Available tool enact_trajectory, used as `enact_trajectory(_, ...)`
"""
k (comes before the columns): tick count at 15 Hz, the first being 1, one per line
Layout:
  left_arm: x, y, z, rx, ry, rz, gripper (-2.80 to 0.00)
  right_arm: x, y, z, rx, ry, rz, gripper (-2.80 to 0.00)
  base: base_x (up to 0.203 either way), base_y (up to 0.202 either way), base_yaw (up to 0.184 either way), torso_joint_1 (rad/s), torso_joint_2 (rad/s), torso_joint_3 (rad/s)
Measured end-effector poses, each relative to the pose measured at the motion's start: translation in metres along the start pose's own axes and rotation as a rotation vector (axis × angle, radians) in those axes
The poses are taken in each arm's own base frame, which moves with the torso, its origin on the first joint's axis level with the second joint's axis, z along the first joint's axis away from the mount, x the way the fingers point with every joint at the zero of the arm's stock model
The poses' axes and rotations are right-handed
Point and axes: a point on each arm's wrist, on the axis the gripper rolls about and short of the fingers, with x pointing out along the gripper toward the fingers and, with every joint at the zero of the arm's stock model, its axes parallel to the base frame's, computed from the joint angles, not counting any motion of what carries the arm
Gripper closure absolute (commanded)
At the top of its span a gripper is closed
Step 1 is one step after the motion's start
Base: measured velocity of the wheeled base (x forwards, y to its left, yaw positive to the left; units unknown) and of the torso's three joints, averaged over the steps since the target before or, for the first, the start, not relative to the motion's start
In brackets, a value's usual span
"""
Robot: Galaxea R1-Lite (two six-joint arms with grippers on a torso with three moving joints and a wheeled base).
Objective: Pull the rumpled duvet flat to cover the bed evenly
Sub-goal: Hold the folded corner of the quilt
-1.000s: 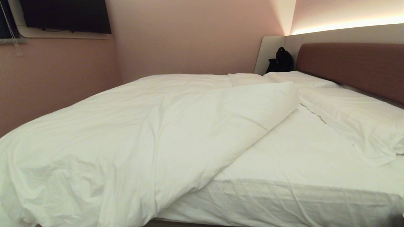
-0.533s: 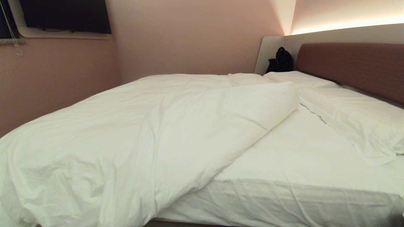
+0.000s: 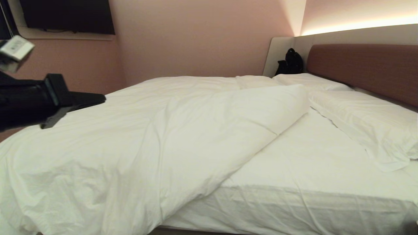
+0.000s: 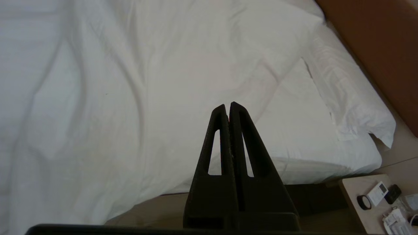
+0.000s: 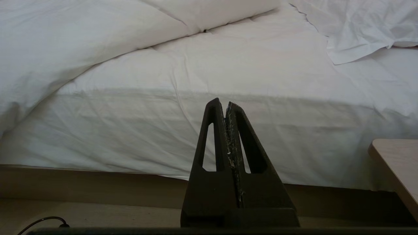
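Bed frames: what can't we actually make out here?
- Far side of the bed: head view, hidden behind the duvet.
- Right hand: outside the head view; wrist view only.
- Small items on the bedside table: left wrist view, too small, cut off by the edge.
- Left hand: head view, arm cut off by the edge.

The duvet [image 3: 137,140] is lying over the left part of the bed [image 3: 294,209], and its near right corner is folded back toward the middle. To the right of the fold the mattress sheet [image 3: 313,156] is lying open. Two pillows [image 3: 369,124] are lying at the right end, against the headboard [image 3: 369,70]. A bag [image 3: 290,62] is sitting in the far corner behind the pillows. The left gripper [image 3: 98,98] is hanging above the duvet's near left side. A bedside table [image 4: 372,202] is standing beside the bed.
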Motion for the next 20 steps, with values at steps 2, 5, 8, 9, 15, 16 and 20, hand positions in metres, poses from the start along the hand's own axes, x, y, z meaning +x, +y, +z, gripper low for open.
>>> enact_trajectory(2, 0.046, 0.019, 0.012, -0.029, 0.057, 0.011, 0.0, 0.0, 0.0, 0.0, 0.0, 0.0, 0.0, 0.0, 0.0, 0.0, 0.0, 0.0, 0.0, 0.0)
enact_trajectory(5, 0.105, 0.046, 0.018, -0.054, 0.118, 0.024, 0.0, 0.0, 0.0, 0.0, 0.0, 0.0, 0.0, 0.0, 0.0, 0.0, 0.0, 0.0, 0.0, 0.0)
enact_trajectory(8, 0.151, 0.068, 0.004, -0.059, 0.202, 0.028, -2.8, 0.0, 0.0, 0.0, 0.0, 0.0, 0.0, 0.0, 0.0, 0.0, 0.0, 0.0, 0.0, 0.0)
enact_trajectory(9, 0.161, 0.073, -0.001, -0.057, 0.222, 0.03, -2.8, 0.0, 0.0, 0.0, 0.0, 0.0, 0.0, 0.0, 0.0, 0.0, 0.0, 0.0, 0.0, 0.0)
enact_trajectory(15, 0.217, 0.103, -0.035, 0.036, 0.323, 0.071, -2.8, 0.0, 0.0, 0.0, 0.001, 0.0, 0.0, 0.0, 0.0, 0.0, 0.0, 0.0, 0.0, 0.0)
enact_trajectory(16, 0.222, 0.107, -0.04, 0.051, 0.331, 0.093, -2.8, 0.0, 0.0, 0.0, 0.0, 0.0, 0.0, 0.0, 0.0, 0.0, 0.0, 0.0, 0.0, 0.0)
enact_trajectory(20, 0.235, 0.123, -0.052, 0.157, 0.331, 0.223, -2.8, 0.0, 0.0, 0.0, 0.0, 0.0, -0.001, 0.0, 0.0, 0.0, 0.0, 0.0, 0.0, 0.0)
